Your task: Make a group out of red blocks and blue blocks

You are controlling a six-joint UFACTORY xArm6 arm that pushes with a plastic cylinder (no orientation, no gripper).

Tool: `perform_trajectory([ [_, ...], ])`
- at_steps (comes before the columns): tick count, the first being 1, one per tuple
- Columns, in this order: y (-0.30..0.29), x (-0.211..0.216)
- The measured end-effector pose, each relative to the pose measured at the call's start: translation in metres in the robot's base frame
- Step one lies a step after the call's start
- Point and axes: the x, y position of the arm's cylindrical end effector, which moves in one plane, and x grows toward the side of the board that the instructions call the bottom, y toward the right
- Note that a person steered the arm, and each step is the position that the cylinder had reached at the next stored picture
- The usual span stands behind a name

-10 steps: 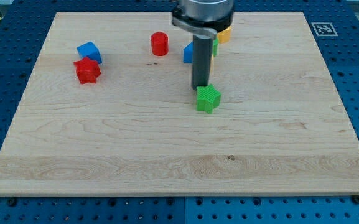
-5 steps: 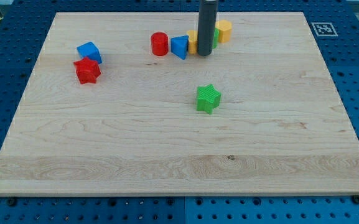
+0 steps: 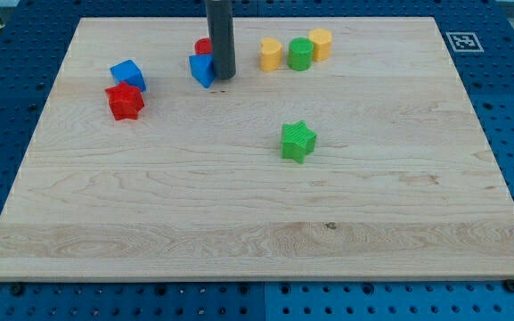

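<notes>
**Rod shepherding a blue block and a red block toward the pair at the view's left**

My tip (image 3: 224,77) has no jaws to open or close; it is a plain dark rod end standing on the wooden board (image 3: 239,223), touching the right side of a blue block (image 3: 202,69) with angled faces. Just beyond that block, toward the view's top, a red block (image 3: 203,46) peeks out, mostly hidden by the rod and the blue piece; its shape cannot be made out. The rod sits on their right, which I judge is the side needed to shove both leftward.

Well to the left of my tip wait a blue cube (image 3: 127,74) and a red star-shaped block (image 3: 125,101), touching or nearly so. They look like the gathering point for the group, so the task seems partly done, with a gap left to close.

To the right of my tip, apart from it, stand a yellow block (image 3: 271,54), a green cylinder (image 3: 300,53) and a second yellow block (image 3: 321,43) in a close row. Toward the view's bottom and right lies a green star (image 3: 298,141), alone. None of these belongs in the group.

The blocks look like ribbed, matte plastic; the board is pale wood with visible grain, which should let pieces slide easily
</notes>
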Motion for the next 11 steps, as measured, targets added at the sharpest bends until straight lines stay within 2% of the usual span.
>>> perform_trajectory([
  [2,0.0,-0.062],
  [3,-0.006,-0.067],
  [4,-0.01,-0.063],
  [5,-0.039,-0.052],
  [8,-0.067,0.008],
  [10,-0.061,0.011],
  [11,-0.068,-0.012],
])
